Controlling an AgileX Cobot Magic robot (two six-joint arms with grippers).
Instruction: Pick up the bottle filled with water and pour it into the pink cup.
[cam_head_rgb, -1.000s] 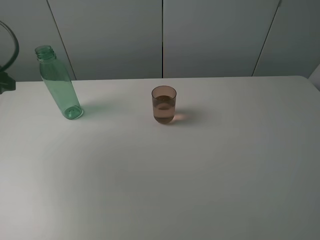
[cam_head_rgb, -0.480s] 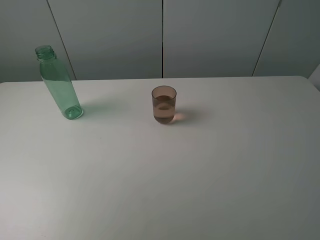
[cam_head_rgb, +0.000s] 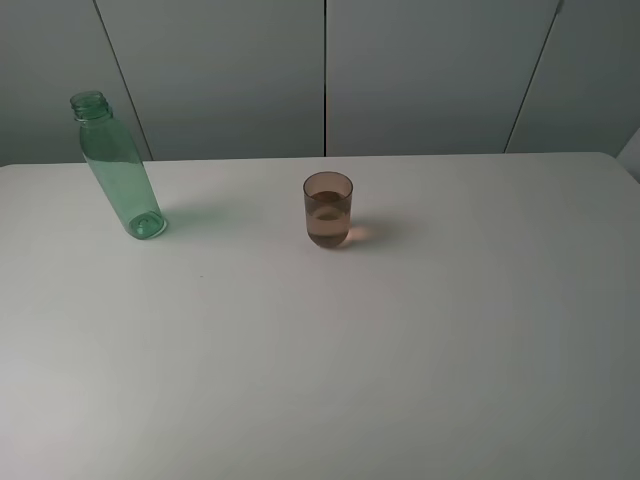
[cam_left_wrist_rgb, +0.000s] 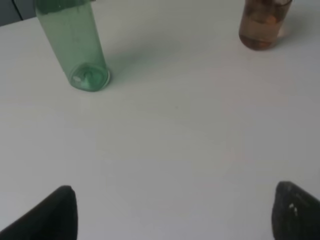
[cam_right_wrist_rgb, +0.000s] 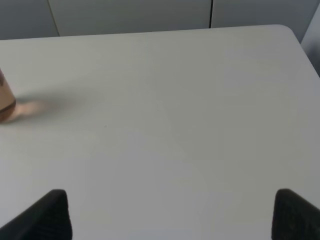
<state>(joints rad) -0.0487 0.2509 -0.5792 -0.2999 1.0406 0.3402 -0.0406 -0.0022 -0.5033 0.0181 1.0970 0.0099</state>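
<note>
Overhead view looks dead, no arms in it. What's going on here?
Nothing is being handled. The bottle stands upright at the table's back left, looking empty, and the pink cup near the middle holds liquid to about halfway. The left gripper and right gripper both show open and empty in their wrist views, clear of both items. The pour looks finished.

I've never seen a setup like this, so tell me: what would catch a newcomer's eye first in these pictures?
Probably the tall green bottle, capless, standing at the back left of the white table. Next, the small pink cup near the middle back, holding some liquid and casting a rosy glow beside it. No arm reaches over the table; only the dark tips of each open end effector show in the wrist views.
</note>
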